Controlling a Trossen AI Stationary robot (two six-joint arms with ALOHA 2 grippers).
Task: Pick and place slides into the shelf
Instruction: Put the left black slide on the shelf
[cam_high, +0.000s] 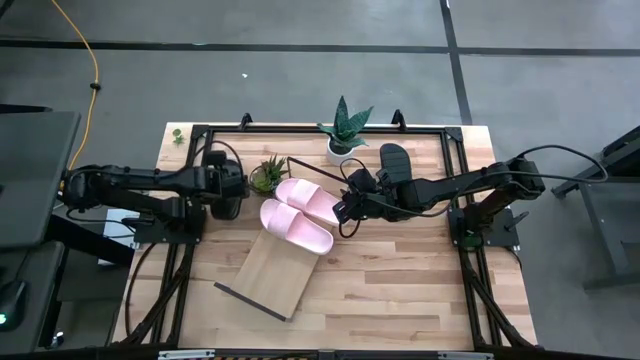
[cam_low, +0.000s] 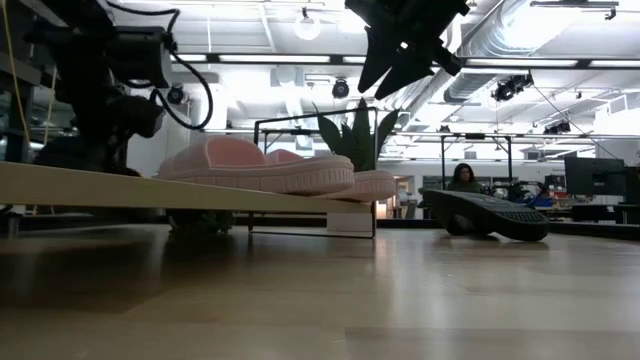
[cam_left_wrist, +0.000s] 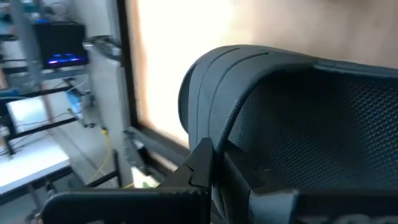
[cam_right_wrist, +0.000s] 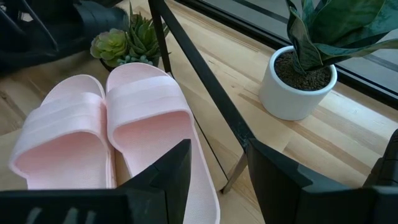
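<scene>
The shelf (cam_high: 268, 280) lies slanted mid-table, 2 pink slides (cam_high: 297, 227) side by side on its far end. A black slide (cam_high: 394, 162) lies far right. The left gripper (cam_high: 226, 188) clamps another black slide (cam_left_wrist: 292, 124); the right gripper (cam_high: 345, 212) hovers parted.

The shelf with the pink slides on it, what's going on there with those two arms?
Two pale pink slides lie side by side on the light-wood shelf. The left gripper, at the table's left edge, has shut on a black slide. The right gripper hovers open just beside the pink pair. Another black slide lies on the table near the white potted plant.
</scene>
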